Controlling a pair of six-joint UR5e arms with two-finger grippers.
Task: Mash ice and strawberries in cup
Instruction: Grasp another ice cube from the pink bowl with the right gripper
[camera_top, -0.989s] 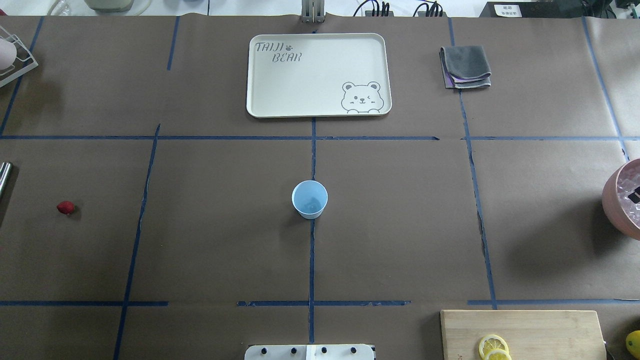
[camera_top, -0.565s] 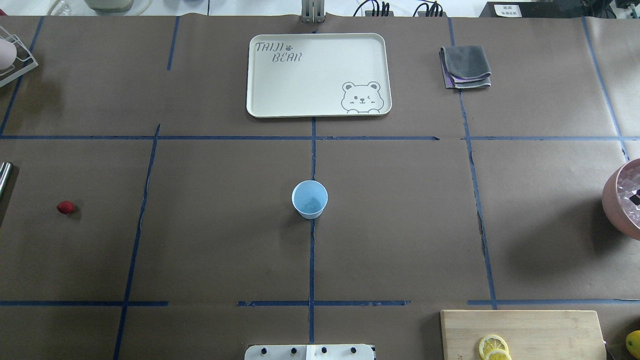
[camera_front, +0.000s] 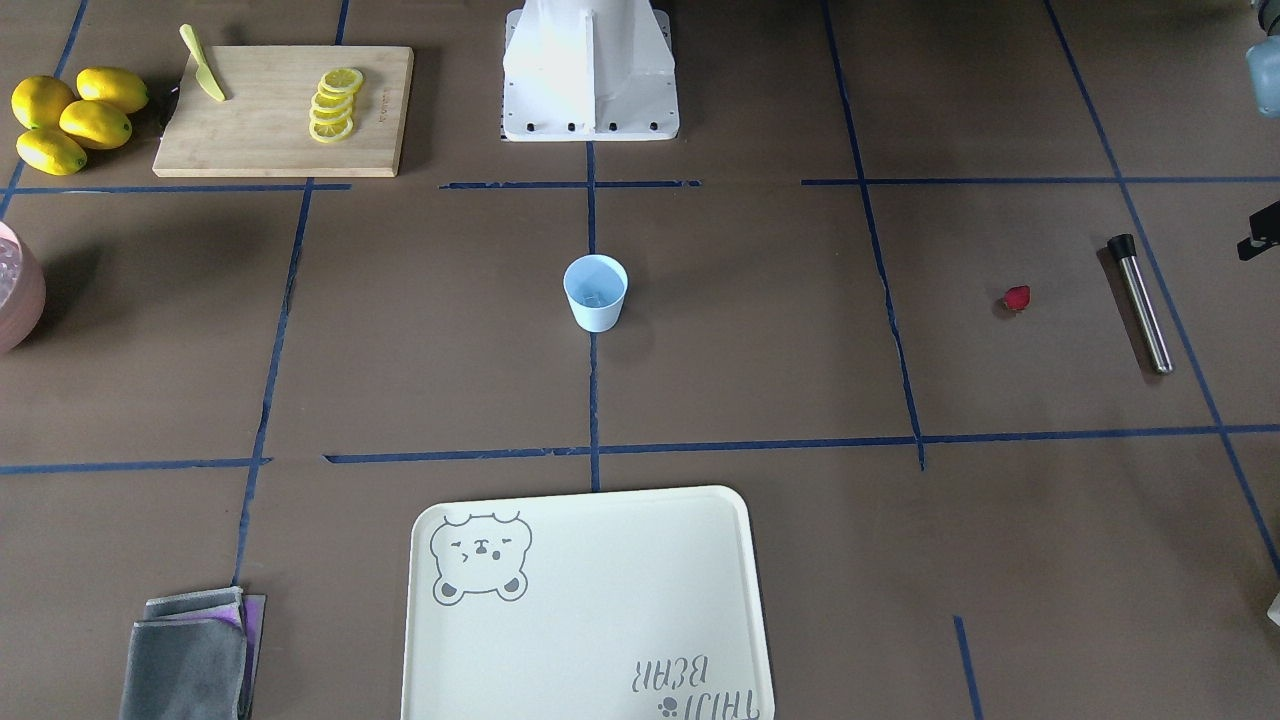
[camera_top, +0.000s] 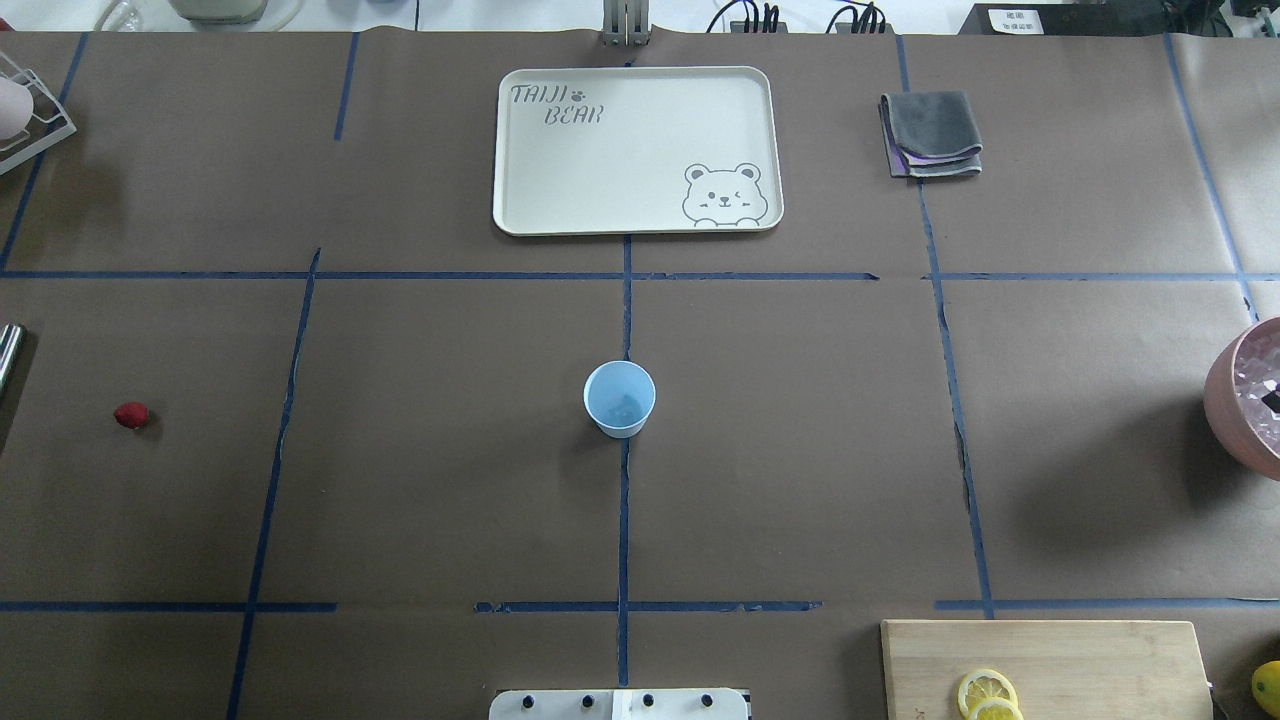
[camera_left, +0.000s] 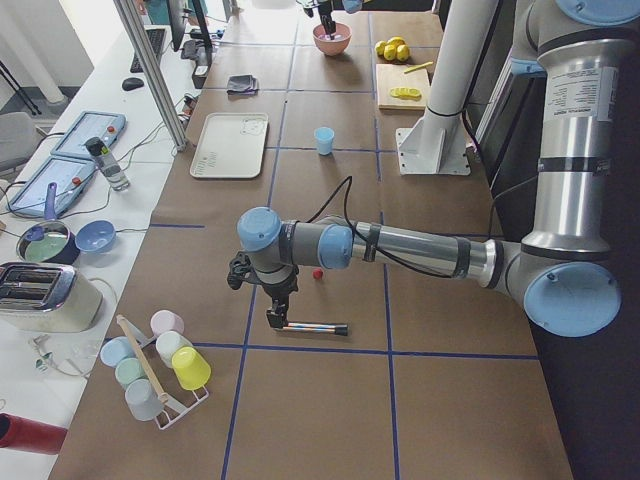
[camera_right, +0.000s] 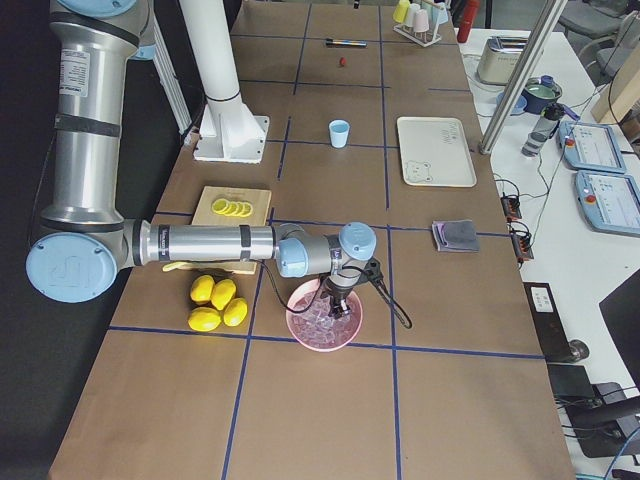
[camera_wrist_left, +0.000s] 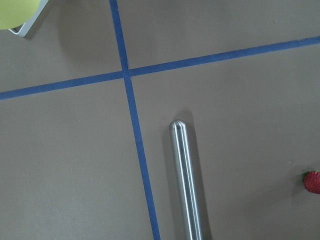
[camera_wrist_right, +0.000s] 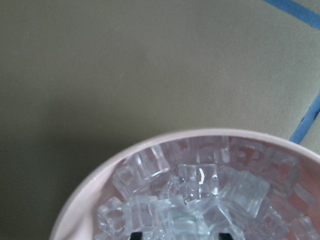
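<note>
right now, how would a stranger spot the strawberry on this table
Start at the pale blue cup in the centre and look far toward the robot's left. Just short of a steel rod lies the strawberry, the only small red thing on the brown paper.

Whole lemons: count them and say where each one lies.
4, bunched beside the cutting board: a lemon nearest the board, another farthest from it, one between them, one closest to the front-facing camera. None seems hidden.
</note>
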